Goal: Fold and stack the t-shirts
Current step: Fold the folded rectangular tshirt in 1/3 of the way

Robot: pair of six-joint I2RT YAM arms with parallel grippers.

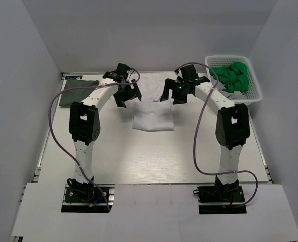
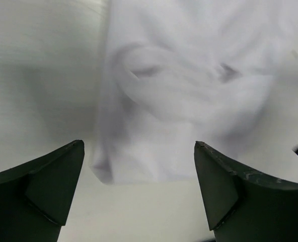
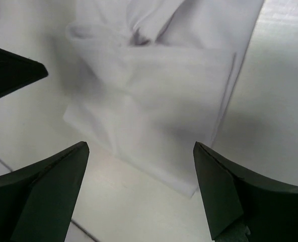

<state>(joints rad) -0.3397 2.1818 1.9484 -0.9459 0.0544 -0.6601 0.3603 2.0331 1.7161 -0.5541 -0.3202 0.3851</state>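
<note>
Top external view: the white t-shirt (image 1: 153, 115) is seen lying near the middle of the table (image 1: 139, 156), toward its far side. It is partly folded into a narrow shape, with its near edge squared off. The dark grey-green t-shirt (image 1: 78, 92) is folded flat at the far left corner, well apart from the white one. A white basket (image 1: 227, 57) holding bright green items (image 1: 233, 75) is placed at the far right corner.

The left gripper (image 1: 126, 93) is positioned over the left edge of the white t-shirt and the right gripper (image 1: 175, 92) over its right edge. Both arms are bent inward toward the cloth.

Left wrist view: the two dark fingers (image 2: 43, 186) are spread wide apart with nothing between them. Rumpled white cloth is seen beyond them, with a folded edge just past the fingertips.

Right wrist view: the fingers (image 3: 234, 196) are likewise spread and nothing is grasped. The folded white t-shirt is seen beyond them, with a straight edge on its right side and gathered folds at the far end. Neither set of fingertips touches the cloth.
</note>
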